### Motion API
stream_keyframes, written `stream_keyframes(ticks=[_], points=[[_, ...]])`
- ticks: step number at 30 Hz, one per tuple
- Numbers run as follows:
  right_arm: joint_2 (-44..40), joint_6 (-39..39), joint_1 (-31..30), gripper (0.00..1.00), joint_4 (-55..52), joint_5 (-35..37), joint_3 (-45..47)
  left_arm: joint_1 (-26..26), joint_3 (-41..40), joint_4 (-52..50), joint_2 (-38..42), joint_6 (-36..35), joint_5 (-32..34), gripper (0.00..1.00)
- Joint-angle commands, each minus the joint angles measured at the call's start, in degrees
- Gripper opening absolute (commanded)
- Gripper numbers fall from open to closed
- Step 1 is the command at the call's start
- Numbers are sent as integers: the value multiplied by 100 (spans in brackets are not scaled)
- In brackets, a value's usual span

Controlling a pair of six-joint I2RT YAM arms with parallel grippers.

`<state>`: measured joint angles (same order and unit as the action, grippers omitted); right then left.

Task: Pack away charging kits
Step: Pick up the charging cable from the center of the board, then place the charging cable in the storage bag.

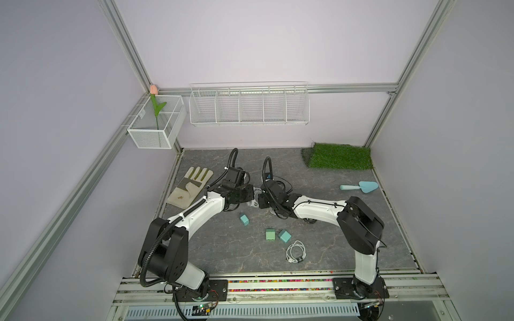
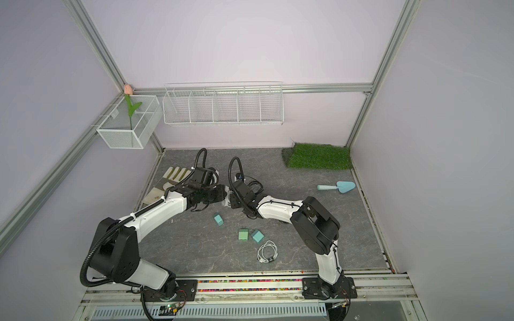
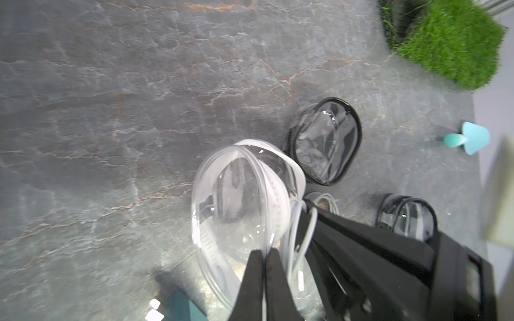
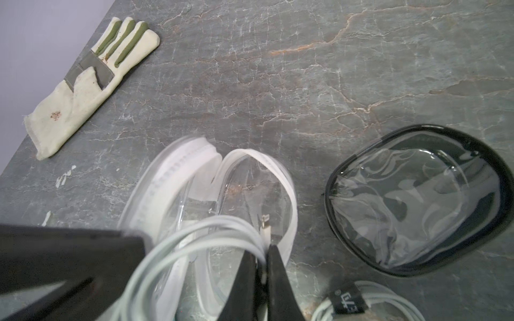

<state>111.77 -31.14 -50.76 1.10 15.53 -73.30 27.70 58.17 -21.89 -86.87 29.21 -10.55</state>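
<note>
Cable coil (image 1: pixel 295 251) elongated front-to-back, connectors (image 1: pixel 291 260) frontmost

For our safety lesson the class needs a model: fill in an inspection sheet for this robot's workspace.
Surface: grey stone table.
Job's things: three chargers loose; one coiled cable nearby.
Clutter: glove, trowel, grass mat, black-rimmed pouch.
Grippers: left gripper shut on white-rimmed pouch; right gripper shut on second cable.
Cables: black hoses arch above both wrists.
Surroundings: wire rack, mesh box with tulip.
</note>
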Motion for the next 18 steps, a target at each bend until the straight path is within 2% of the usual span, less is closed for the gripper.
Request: stream_keyframes(ticks=[1, 9, 12, 15, 18], points=[[233, 147, 129, 6, -118, -37, -210, 16, -265, 307, 180, -43, -667, 0], [472, 105, 193, 6, -840, 50, -608, 20, -731, 783, 494, 119, -829, 0], [443, 17, 115, 6, -808, -53, -554, 8, -743, 795, 498, 147, -500, 0], [434, 2, -5, 6, -911, -50, -605, 7, -745, 737, 492, 251, 162, 0], [533, -28, -117, 6, -1160, 13, -796, 7, -779, 935, 469, 128, 12, 0]])
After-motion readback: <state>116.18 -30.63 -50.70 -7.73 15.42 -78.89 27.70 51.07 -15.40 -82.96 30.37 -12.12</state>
